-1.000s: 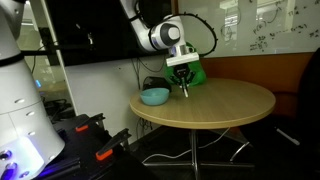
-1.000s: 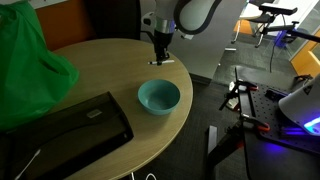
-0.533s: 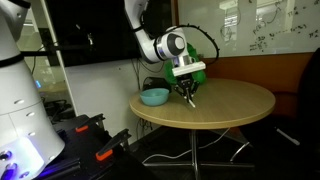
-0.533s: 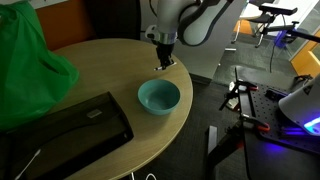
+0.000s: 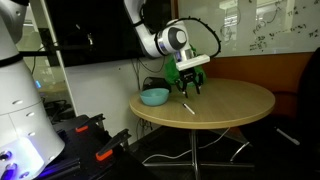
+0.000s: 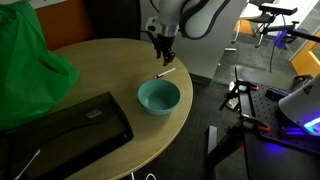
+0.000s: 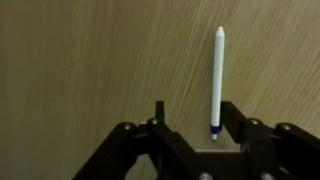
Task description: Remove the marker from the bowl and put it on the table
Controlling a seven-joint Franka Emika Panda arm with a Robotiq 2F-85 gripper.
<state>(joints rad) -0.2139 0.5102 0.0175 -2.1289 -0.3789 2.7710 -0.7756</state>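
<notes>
The white marker (image 7: 217, 75) with a dark tip lies flat on the round wooden table (image 5: 235, 105), a little way from the teal bowl (image 5: 154, 96). It shows in both exterior views as a thin white stick (image 5: 187, 107) (image 6: 165, 74) near the table edge. My gripper (image 5: 188, 88) (image 6: 166, 58) hangs just above it, open, holding nothing. In the wrist view my gripper (image 7: 195, 108) has its jaws apart, and the marker's dark end lies close to one finger. The bowl (image 6: 159, 96) looks empty.
A green bag (image 6: 30, 55) (image 5: 172, 74) sits at the back of the table. A black flat case (image 6: 65, 130) lies next to the bowl. The table edge runs close beside the marker. Robot gear stands on the floor beyond.
The gripper carried the marker away from the bowl, lowered it, then opened and let go. The marker now rests on the table and the gripper has moved down slightly.
</notes>
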